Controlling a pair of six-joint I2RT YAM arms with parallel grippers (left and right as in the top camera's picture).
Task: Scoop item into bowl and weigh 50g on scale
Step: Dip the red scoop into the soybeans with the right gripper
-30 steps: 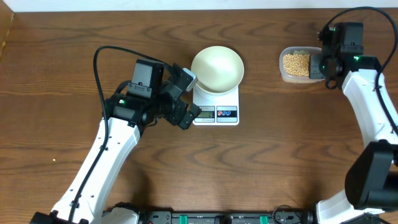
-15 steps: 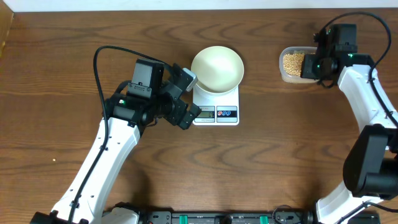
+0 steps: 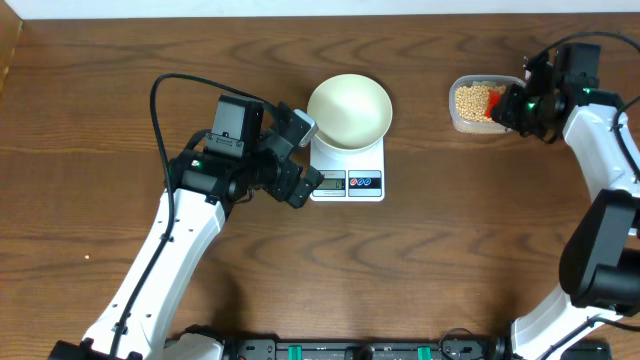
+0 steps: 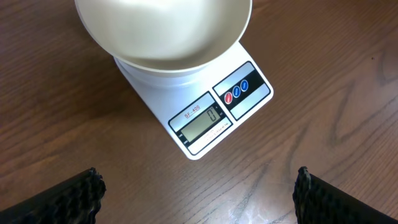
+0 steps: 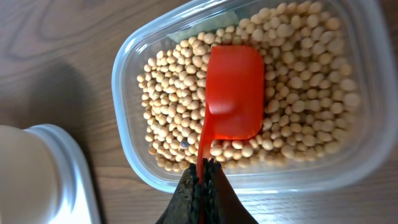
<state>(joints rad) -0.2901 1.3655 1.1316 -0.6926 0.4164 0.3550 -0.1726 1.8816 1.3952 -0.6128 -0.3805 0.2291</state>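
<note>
Red scoop [image 5: 233, 93], pinched by its handle in the right gripper [image 5: 202, 173], lies on the soybeans [image 5: 298, 68], seemingly empty; the bowl [image 3: 349, 110] sits at nine o'clock.

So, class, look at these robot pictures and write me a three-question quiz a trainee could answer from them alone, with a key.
1. True or false: the bowl sits on the scale.
2. The right claw is shut on: A) the handle of a red scoop; B) the rim of the bowl; C) nothing.
3. Fill in: the beans lie in a clear plastic ____.

Key: 1 true. 2 A. 3 tub.
</note>
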